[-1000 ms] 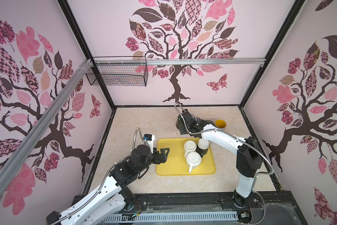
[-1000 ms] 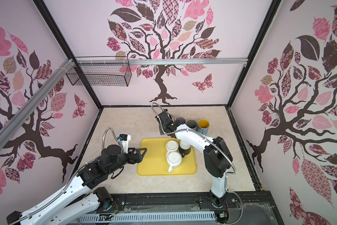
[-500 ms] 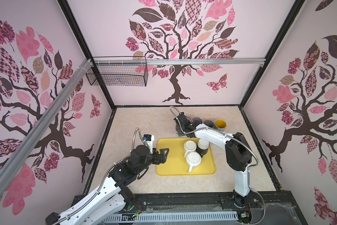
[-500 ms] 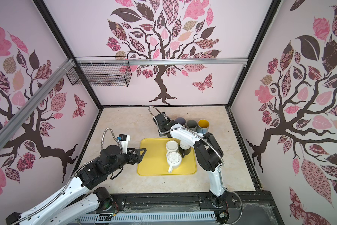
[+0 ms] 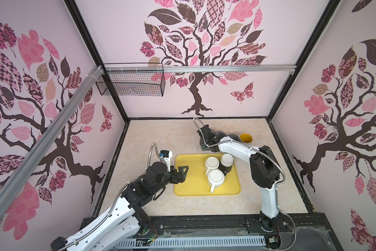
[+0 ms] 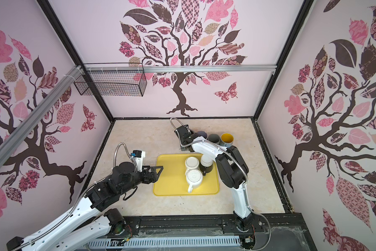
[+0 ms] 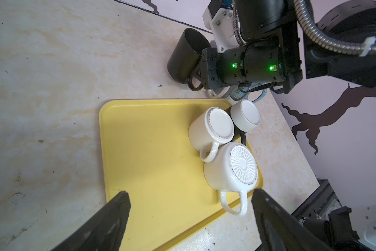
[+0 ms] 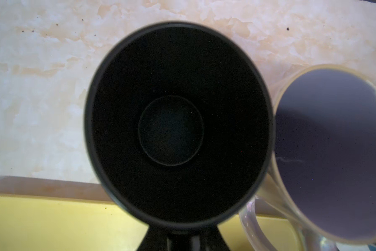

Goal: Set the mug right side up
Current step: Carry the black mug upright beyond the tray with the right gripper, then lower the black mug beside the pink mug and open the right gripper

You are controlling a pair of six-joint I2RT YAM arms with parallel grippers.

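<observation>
Left wrist view, mugs [image 7: 212, 130] crowding tray [image 7: 143, 156] edge, rest bare

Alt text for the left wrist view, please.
A plain white ceramic mug, a ribbed-base white mug and a dark mug stand upside down on a yellow plastic tray. Beyond, the right gripper holds a matte black mug; the left gripper is open.

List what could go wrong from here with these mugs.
1. The right pincer grips the black mug by its handle, right against the purple-lined mug. Setting it down or letting go may knock that neighbour.
2. The right forearm hangs close above the white-bottomed dark mug; pulling back could clip it.
3. The ribbed white mug and plain white mug touch on the yellow tray; the open left pincer may drag both.
</observation>
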